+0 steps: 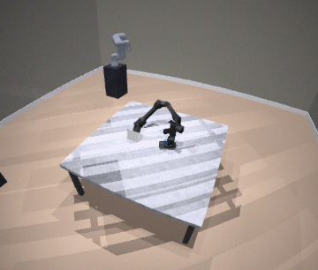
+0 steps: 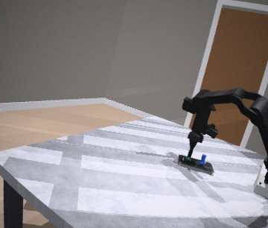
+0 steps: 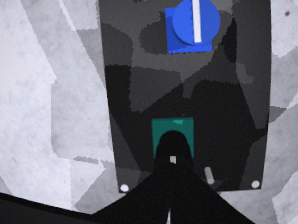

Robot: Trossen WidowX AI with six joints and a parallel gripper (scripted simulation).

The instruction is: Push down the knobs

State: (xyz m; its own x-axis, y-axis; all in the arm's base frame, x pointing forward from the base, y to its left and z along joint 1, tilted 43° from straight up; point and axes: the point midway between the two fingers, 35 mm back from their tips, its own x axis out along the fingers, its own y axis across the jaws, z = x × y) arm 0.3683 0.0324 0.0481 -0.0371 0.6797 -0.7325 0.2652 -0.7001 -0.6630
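Gripper (image 3: 170,156): jaws closed, empty, tip atop green knob (image 3: 172,129) near circuit board (image 3: 120,83) edge. Risk: off-centre push tilts potentiometer loose.

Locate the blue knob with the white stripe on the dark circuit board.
In the wrist view the blue knob sits at the upper middle of the dark circuit board, beyond the green part under the shut gripper.

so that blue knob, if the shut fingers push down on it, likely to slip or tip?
The blue knob has a flat round top with a raised white bar, so a centred push probably seats it straight. The shut gripper tapers to a narrow tip; off-centre contact might tilt it. The circuit board looks small, so it may shift.
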